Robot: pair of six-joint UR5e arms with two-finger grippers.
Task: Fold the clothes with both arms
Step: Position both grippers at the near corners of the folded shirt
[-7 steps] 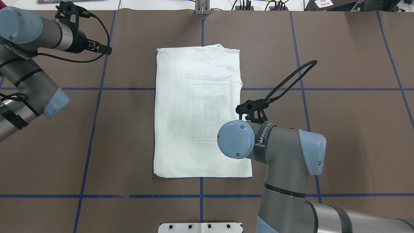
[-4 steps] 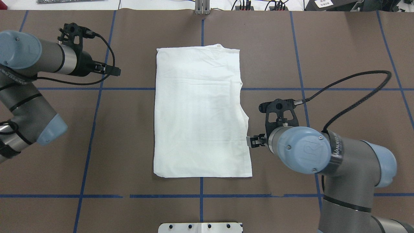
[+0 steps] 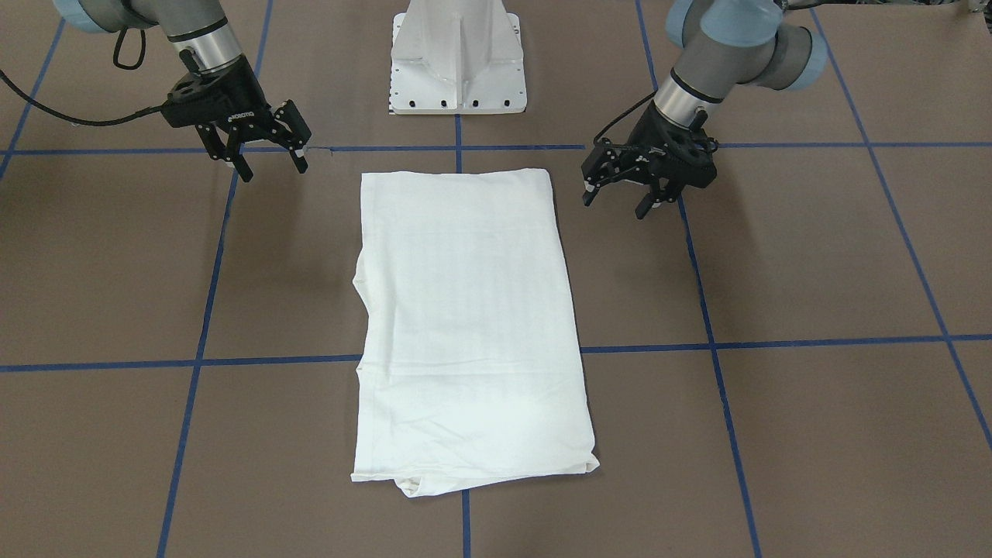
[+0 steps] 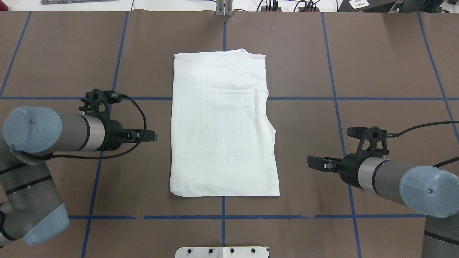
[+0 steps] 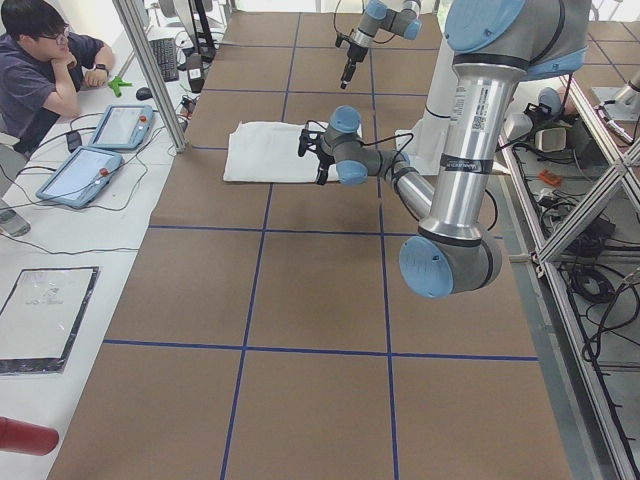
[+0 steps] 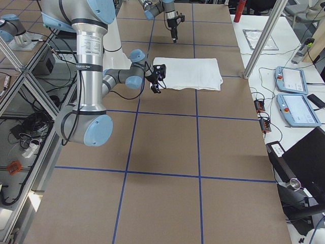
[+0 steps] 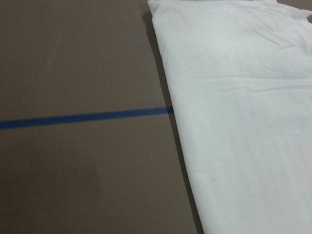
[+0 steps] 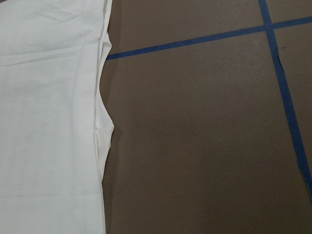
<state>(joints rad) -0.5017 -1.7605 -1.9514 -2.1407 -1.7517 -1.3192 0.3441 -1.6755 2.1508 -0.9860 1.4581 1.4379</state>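
T-shirt lies centred on the table as a narrow rectangle, sleeves tucked in; we judge crosswise folds remain. Our left gripper and right gripper flank it, both agape and empty.

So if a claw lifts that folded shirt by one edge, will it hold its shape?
Probably not: the shirt lies flat with soft wrinkles, so it looks limp and would likely droop. Its stacked layers bulge unevenly along one side, so they may slip apart. A push would probably bunch it.

Overhead, front-facing, two side and two close wrist views, shirt in all.
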